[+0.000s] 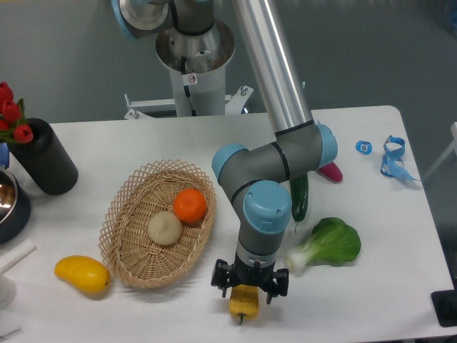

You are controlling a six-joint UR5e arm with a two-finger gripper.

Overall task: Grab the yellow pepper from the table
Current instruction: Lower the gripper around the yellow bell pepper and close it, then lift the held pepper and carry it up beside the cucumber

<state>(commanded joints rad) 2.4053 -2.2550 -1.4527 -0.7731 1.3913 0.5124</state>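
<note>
Straddling one yellow pepper (pixel 244 302): gripper (pixel 249 284), on table (pixel 371 286).
</note>
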